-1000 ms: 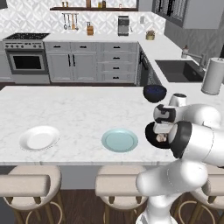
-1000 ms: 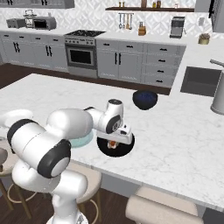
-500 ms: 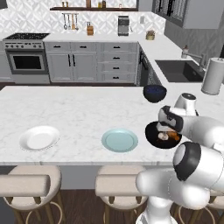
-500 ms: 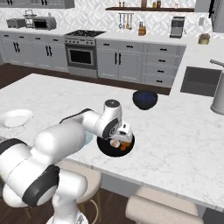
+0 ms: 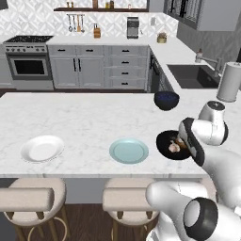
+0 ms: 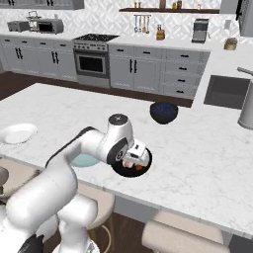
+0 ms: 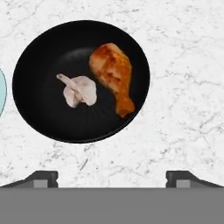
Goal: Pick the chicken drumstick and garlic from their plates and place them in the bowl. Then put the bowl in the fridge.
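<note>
**Fingers released above the loaded black bowl**

Hand view, looking straight down. The two fingers [image 7: 112, 178] stand wide apart and empty at the lower edge, their dark tips well above the marble bench [image 7: 183, 65]. Directly ahead of the fingers, between their two lines of reach, lies the black bowl [image 7: 39, 87], resting flat on the bench. Inside it the chicken drumstick [image 7: 113, 74] lies on the side nearer the right-hand tip, thick end farthest from the fingers and narrow end pointing back toward them. The garlic [image 7: 79, 91] lies just beside it, on the side of the left-hand tip, apart from the drumstick by a thin strip of black bowl floor. Neither item touches a finger. Beyond the left-hand tip, at the frame edge, a sliver of the pale blue-teal plate [image 7: 1, 94] shows, close to the bowl but not touching it.

Left base view. The same bowl [image 5: 164, 143] sits partly behind the arm's wrist, with the blue-teal plate [image 5: 129, 151] just beside it and the white plate [image 5: 42, 148] well apart, farther along the bench. A smaller dark blue bowl [image 5: 166, 100] stands beyond the black one.
</note>
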